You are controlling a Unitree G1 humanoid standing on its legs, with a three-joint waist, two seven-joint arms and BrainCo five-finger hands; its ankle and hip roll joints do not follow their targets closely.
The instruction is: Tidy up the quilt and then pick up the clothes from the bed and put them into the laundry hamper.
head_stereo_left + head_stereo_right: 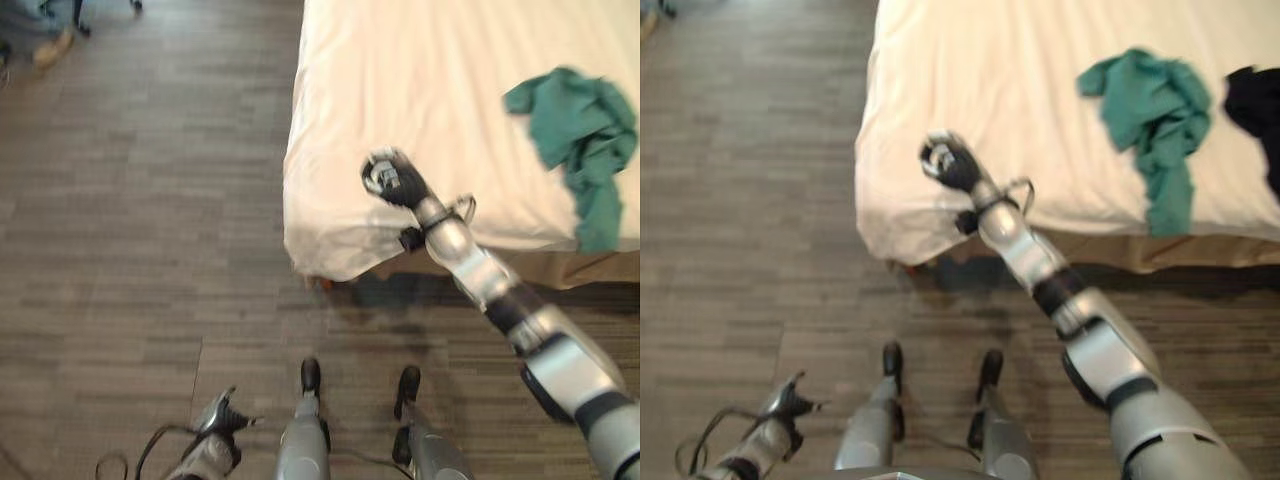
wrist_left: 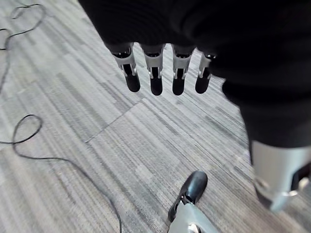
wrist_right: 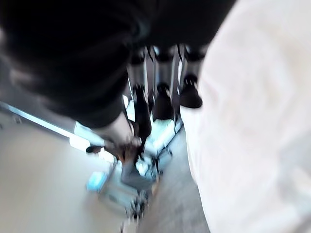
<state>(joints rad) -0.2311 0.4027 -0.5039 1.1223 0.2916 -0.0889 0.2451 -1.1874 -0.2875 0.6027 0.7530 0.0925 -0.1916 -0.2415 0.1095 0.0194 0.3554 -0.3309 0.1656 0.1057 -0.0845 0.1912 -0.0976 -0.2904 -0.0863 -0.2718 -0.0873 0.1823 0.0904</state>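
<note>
Right hand (image 1: 392, 180) is over the near-left corner of the bed (image 1: 340, 60), above the cream quilt (image 1: 420, 90). In the right wrist view its fingers (image 3: 163, 104) look curled beside the quilt edge, but I cannot tell whether any fabric is pinched. Left hand (image 1: 215, 415) hangs low over the floor (image 1: 150, 200), well away from the bed, fingers (image 2: 155, 80) relaxed and straight, holding nothing.

Green garment (image 1: 585, 140) is crumpled on the quilt toward the bed's near-right side. A dark garment (image 1: 1255, 110) lies just beyond it, further right. No hamper that I can make out.

Risks:
- If the hand drags the quilt from this corner, the whole sheet shifts and carries the green garment with it. Its tail already droops over the bed's near edge, so it could slide off to the floor.
- A shallow grip would slip and leave the corner bunched.
- The arm is near full reach; going for the garments from here probably means stepping sideways along the bed.

Orientation: the green garment's long axis runs roughly from the bed's far side toward the near edge, bulk on top and narrow tail pointing at the near edge.
</note>
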